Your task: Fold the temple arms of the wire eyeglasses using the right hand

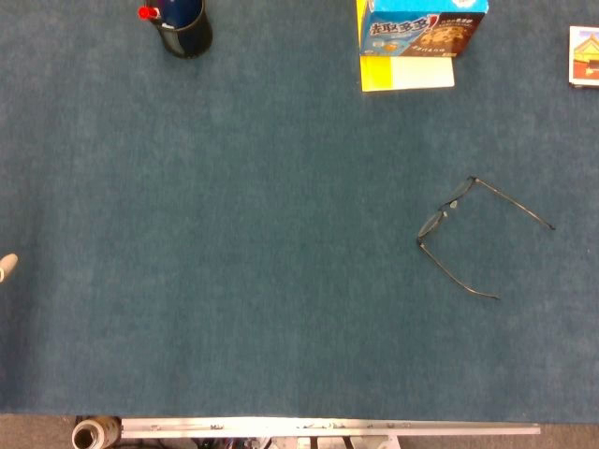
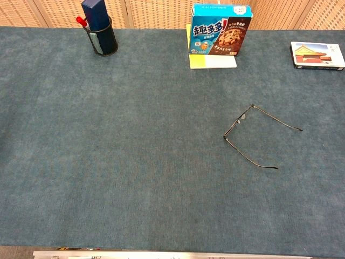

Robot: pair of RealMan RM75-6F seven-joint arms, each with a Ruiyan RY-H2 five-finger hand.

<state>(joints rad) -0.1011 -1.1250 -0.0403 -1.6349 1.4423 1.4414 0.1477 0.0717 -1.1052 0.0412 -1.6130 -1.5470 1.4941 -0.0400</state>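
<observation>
- The wire eyeglasses (image 1: 447,217) (image 2: 237,125) lie on the blue-green felt table cover (image 1: 234,234) (image 2: 118,135), both temple arms swung out and apart from each other, reaching away from the lenses toward the right.
- A blue cookie box (image 1: 421,28) (image 2: 218,29) stands at the far edge, beyond the eyeglasses and slightly to their left, well apart from them.
- A yellow pad (image 1: 407,73) (image 2: 213,61) lies touching the foot of the cookie box, between it and the eyeglasses.
- A black mesh pen holder (image 1: 182,33) (image 2: 102,38) with a red-capped pen stands far left of the eyeglasses at the far edge.
- A picture card box (image 1: 584,56) (image 2: 317,55) sits far right, beyond the eyeglasses.
- Left hand (image 1: 7,266): only a pale sliver shows at the left border of the head view, well left of the eyeglasses; I cannot tell how its fingers lie.
- Right hand: neither camera shows it.
</observation>
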